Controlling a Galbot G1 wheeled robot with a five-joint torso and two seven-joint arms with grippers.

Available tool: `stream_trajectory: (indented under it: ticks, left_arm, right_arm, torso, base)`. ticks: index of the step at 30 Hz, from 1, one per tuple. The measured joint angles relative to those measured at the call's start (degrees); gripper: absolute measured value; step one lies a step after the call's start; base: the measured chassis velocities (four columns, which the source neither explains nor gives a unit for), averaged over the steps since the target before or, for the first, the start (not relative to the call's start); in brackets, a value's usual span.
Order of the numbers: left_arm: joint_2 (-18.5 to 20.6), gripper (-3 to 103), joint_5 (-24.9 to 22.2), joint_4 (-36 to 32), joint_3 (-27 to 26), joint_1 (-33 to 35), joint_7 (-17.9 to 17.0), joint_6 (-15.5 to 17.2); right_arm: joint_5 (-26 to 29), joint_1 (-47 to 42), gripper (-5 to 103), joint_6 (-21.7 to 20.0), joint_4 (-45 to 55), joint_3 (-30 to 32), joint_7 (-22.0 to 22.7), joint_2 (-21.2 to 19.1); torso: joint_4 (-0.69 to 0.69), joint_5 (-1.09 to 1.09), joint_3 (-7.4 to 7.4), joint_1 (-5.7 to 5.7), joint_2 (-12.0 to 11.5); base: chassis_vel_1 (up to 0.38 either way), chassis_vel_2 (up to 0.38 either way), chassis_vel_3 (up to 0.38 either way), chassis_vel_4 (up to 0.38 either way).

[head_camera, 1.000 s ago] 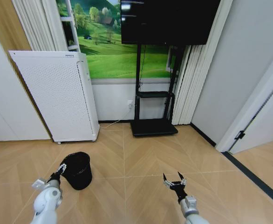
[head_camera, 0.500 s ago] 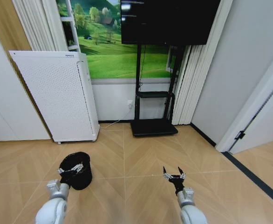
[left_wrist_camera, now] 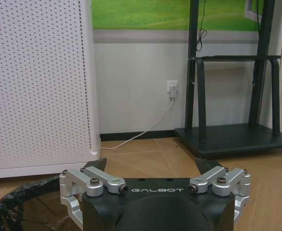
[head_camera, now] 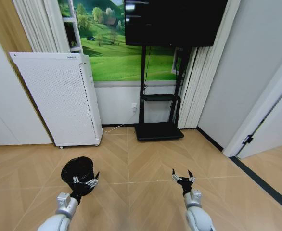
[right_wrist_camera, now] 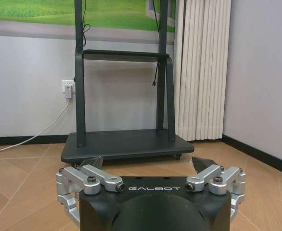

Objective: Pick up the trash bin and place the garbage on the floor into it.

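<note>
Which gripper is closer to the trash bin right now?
Left. The left gripper, open, sits at the trash bin by its near rim; the right gripper, open, hovers over bare floor well off to its side.

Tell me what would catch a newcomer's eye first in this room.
The small round black trash bin, lined with a crinkly black bag, stands on the tan herringbone parquet floor with the open left gripper at its near rim. Behind it a tall white perforated appliance stands against the wall, beside a large black screen on a black stand. The right gripper hangs open over bare floor.
</note>
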Motion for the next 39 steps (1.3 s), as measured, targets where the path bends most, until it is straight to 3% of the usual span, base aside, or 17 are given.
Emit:
stream_trajectory:
  ticks: [9,18,26,36,39]
  left_arm:
    - [0.93,100,-0.82,-1.63,-0.35,-0.38,-0.96,1.19]
    - [2.08,100,-3.78,-5.22,-0.52,0.11,-0.98,3.77]
    - [2.95,100,-5.64,-6.1,-1.13,0.23,-1.47,4.89]
    - [3.58,100,-9.63,-7.18,-1.67,-1.25,-7.91,8.03]
    - [3.68,100,-9.74,-7.28,-1.73,-1.39,-8.26,8.31]
  right_arm:
    - [0.41,0.46,100,-1.65,2.32,1.24,-2.12,-0.33]
    - [6.72,1.8,100,-7.52,7.06,3.66,-8.97,-2.13]
    - [7.73,2.93,100,-8.77,7.64,3.75,-9.25,-2.91]
    - [8.24,3.0,100,-9.13,7.41,3.6,-8.97,-3.56]
    - [8.19,2.96,100,-9.13,7.31,3.41,-8.98,-3.56]
  torso:
    - [0.0,0.01,1.41,0.29,1.72]
    - [0.0,0.01,3.41,0.78,4.23]
    - [0.01,0.0,4.59,1.2,5.82]
    - [0.0,0.01,6.5,1.96,8.5]
    - [0.0,0.0,6.76,2.03,8.82]
  base:
    - [0.0,0.0,0.0,0.0]
    - [0.0,0.0,0.0,0.0]
    - [0.0,0.0,0.0,0.0]
    - [0.0,0.0,0.0,0.0]
    - [0.0,0.0,0.0,0.0]
